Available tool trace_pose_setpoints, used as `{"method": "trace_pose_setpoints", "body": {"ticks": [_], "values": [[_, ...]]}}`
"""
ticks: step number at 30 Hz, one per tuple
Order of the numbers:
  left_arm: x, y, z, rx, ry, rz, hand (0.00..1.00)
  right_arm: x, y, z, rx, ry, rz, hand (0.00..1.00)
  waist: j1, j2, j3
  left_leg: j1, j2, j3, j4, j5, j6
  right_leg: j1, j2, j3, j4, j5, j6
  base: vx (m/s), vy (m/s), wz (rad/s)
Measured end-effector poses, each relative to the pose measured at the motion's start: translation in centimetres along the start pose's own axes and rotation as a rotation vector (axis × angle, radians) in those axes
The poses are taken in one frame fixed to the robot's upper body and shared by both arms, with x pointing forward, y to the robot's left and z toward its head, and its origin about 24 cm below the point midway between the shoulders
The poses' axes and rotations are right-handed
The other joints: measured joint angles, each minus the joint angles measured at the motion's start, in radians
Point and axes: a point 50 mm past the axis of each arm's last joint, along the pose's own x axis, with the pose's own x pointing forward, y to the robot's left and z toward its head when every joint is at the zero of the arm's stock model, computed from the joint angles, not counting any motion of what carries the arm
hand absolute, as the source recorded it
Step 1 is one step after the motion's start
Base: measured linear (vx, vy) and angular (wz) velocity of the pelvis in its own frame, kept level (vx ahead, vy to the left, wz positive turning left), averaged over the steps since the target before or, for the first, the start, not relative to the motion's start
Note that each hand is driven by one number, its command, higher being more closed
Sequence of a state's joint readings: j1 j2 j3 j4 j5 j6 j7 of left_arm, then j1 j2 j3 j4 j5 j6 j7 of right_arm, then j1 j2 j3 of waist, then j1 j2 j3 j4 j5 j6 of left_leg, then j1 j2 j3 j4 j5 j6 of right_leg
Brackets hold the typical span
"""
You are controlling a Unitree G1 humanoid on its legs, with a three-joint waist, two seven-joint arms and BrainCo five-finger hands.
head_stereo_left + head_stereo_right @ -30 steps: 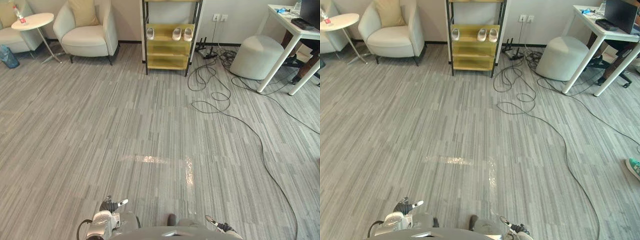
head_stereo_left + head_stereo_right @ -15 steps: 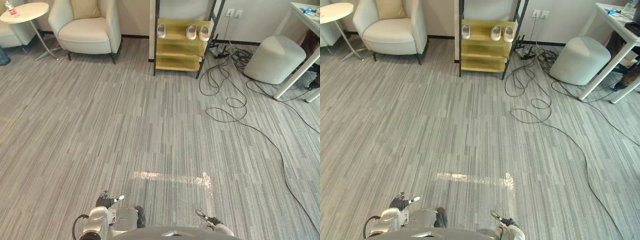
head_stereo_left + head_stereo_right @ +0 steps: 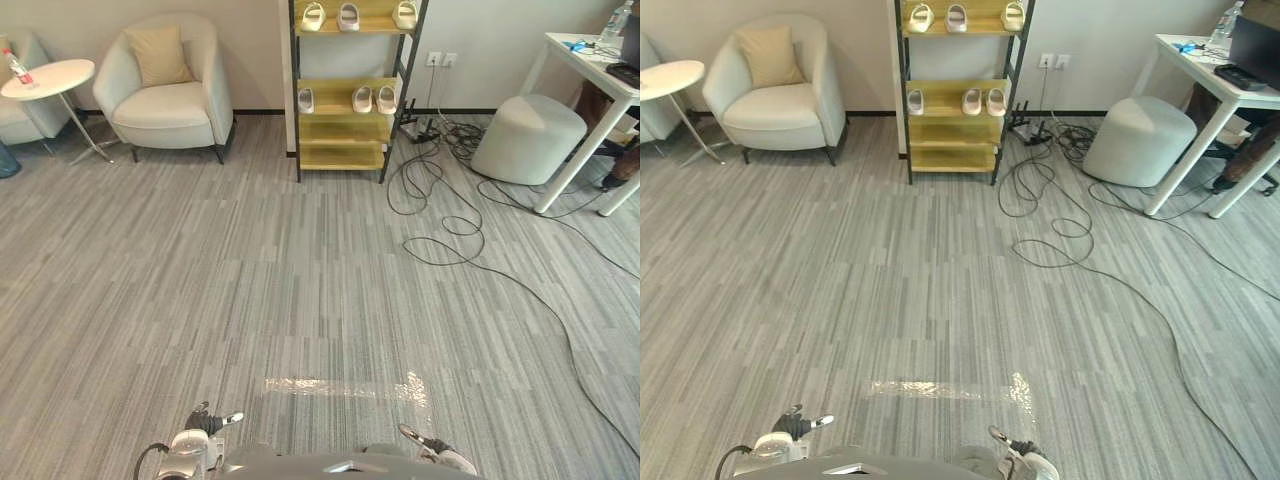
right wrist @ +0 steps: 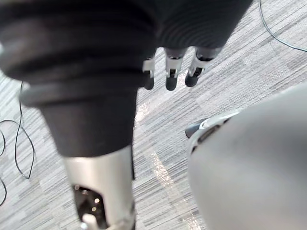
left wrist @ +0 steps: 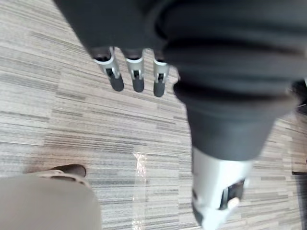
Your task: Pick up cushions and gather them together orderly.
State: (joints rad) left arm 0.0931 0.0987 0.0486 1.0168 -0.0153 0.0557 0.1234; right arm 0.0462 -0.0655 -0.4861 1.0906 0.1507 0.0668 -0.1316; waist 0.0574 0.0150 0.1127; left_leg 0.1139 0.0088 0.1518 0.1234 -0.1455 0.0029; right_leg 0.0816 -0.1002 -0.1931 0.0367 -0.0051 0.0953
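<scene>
Change: the whole view has shifted since half a second ago, so the camera moved, not the room. You now see the top tier of the shelf rack (image 3: 345,110), which was cut off before.
Cushion: you have one tan cushion (image 3: 158,55), upright against the back of the nearer armchair (image 3: 168,95) left of the shelf rack. It sits where it did before and neither hand touches it.
Left hand: your left hand (image 5: 136,76) hangs well in front of the shelf rack over bare floor (image 3: 300,280), with fingers straight and nothing in them.
Right hand: your right hand (image 4: 170,79) is equally far from the shelf rack, with fingers straight and empty.
Shoes: there are six pale shoes (image 3: 362,98) — three on the rack's top tier, three on its middle tier.
Left of the rack: beyond the nearer armchair stands one round side table (image 3: 48,78) with one bottle (image 3: 14,66) on it.
Right of the rack: you see one pouf (image 3: 528,138), then one white desk (image 3: 590,75). Black cables (image 3: 440,200) loop on the floor between rack and pouf.
</scene>
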Motion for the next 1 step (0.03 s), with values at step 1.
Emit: {"method": "trace_pose_setpoints", "body": {"ticks": [1], "values": [[0.02, 0.08, -0.16, 0.002, 0.008, 0.002, 0.00, -0.02, -0.02, -0.17, 0.001, 0.005, -0.001, 0.00, 0.001, -0.005, -0.003, -0.002, -0.004, -0.003, -0.008, 0.006, -0.002, 0.006, 0.001, 0.000, -0.027, 0.016, -0.002, 0.00, 0.005, -0.04]]}}
